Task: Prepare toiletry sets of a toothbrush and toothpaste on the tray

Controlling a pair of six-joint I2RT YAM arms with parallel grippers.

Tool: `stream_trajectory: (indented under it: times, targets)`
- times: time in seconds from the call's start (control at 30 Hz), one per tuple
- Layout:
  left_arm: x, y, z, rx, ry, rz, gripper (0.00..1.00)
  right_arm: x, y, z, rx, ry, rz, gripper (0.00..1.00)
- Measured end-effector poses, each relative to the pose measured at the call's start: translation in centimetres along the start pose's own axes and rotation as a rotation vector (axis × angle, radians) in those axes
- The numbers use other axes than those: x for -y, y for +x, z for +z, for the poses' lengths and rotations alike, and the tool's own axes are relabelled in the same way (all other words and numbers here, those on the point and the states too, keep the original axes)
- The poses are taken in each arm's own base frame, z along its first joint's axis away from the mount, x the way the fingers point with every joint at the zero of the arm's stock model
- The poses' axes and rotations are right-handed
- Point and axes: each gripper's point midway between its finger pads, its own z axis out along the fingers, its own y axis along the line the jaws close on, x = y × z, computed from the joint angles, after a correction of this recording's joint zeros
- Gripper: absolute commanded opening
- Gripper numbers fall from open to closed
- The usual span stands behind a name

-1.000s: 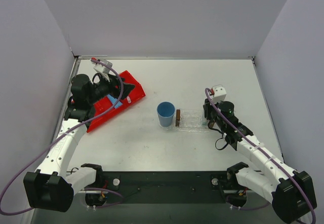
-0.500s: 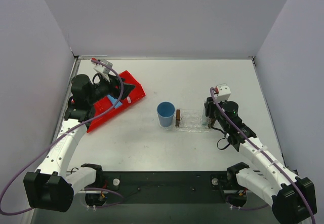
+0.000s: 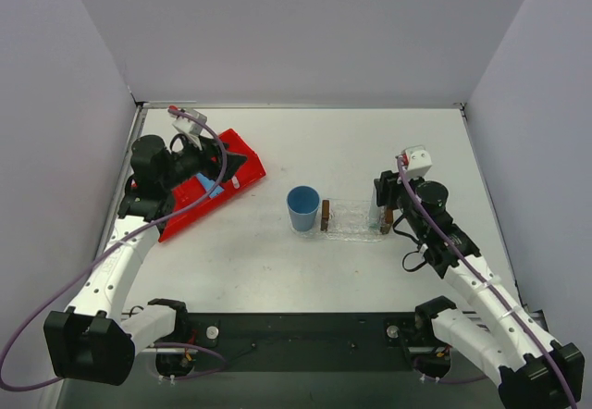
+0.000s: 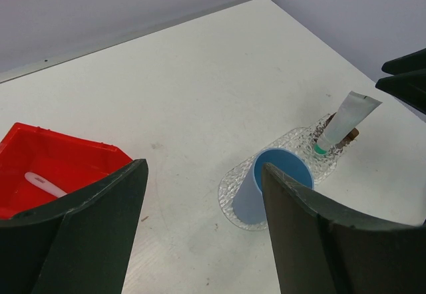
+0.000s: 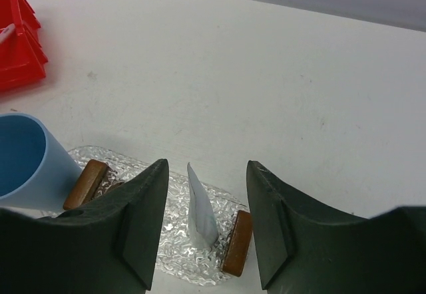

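Note:
The clear tray (image 3: pixel 350 216) lies right of the blue cup (image 3: pixel 302 208), with a brown block (image 5: pixel 237 241) at each short end. A pale toothpaste tube (image 5: pixel 200 207) stands tilted in the tray by its right block, green cap down (image 4: pixel 346 118). My right gripper (image 5: pixel 206 167) hovers above it, open, with a gap between each finger and the tube (image 3: pixel 379 198). My left gripper (image 3: pixel 231 163) hangs open and empty over the red bin (image 3: pixel 208 187). A white toothbrush (image 4: pixel 43 184) lies in the bin, and a blue toothpaste tube (image 3: pixel 214 190) is there too.
The red bin (image 4: pixel 60 167) sits tilted at the left of the table. The blue cup (image 4: pixel 276 184) stands at the tray's left end, touching the brown block (image 5: pixel 86 182). Grey walls close in the table on three sides.
My right gripper has opened and risen, letting go of the pale toothpaste tube, which stays standing in the tray. The left arm has not moved.

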Motion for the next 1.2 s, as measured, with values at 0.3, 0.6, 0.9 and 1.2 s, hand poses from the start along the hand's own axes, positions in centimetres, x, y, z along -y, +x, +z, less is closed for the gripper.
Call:
stream_trajectory:
  times: [0.3, 0.6, 0.9, 1.2]
  targets:
    - [-0.8, 0.8, 0.4, -0.026, -0.016, 0.010, 0.79, -0.1, -0.6, -0.4, -0.012, -0.022, -0.028, 0.46]
    - [-4.7, 3.3, 1.1, -0.137, -0.165, 0.041, 0.78, 0.2, -2.9, -1.2, 0.027, -0.016, -0.077, 0.48]
    - [-9.6, 7.4, 0.0, -0.278, -0.412, 0.002, 0.74, 1.3, -3.9, -1.7, 0.053, 0.034, -0.121, 0.56]
    - [-13.7, 11.4, -1.7, -0.420, -0.646, -0.051, 0.71, 1.9, -3.7, -1.6, 0.045, 0.063, -0.141, 0.56]
